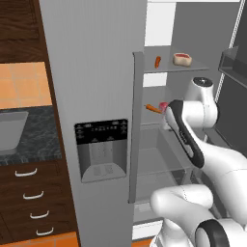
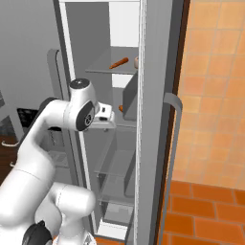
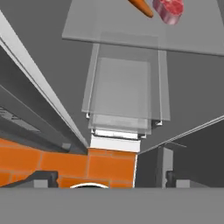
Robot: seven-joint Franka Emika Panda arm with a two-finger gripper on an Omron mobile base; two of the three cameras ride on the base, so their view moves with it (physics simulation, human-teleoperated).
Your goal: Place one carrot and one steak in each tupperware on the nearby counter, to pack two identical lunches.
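1. Grey tupperware (image 1: pixel 10 131): one shallow tray is seen at the 9 o'clock edge of the left base view, resting on the black marbled counter (image 1: pixel 38 144) above dark wood drawers (image 1: pixel 34 198). It appears unfilled. A second tray is not made out.

2. Fridge (image 1: pixel 96 87): stood open, with a dispenser panel (image 1: pixel 101 149) on the closed left door.

3. Upper shelf (image 1: pixel 173 67): one carrot (image 1: pixel 157 61) and one steak (image 1: pixel 182 59) are lodged here, near each other but apart, toward 1 o'clock in the left base view.

4. Middle shelf (image 3: pixel 131 30): a second carrot (image 1: pixel 154 108) and a second steak (image 3: pixel 167 9) are held here. In the hand view they lie just beside each other at 12 to 1 o'clock.

5. Gripper (image 3: pixel 105 180): the dark finger tips (image 3: pixel 41 178) are seen set wide apart at 6 o'clock of the hand view, nothing between them. The hand is placed inside the fridge opening, about level with the middle shelf and looking down past the lower glass shelves to the orange floor tiles (image 3: pixel 65 164).

6. Step in hand, as judged: the first pick from the fridge; no food is packed yet.

7. Next move, as judged: the hand is to be raised and turned toward the middle shelf, the jaws centred over one item, carrot or steak, and closed without knocking its neighbour.
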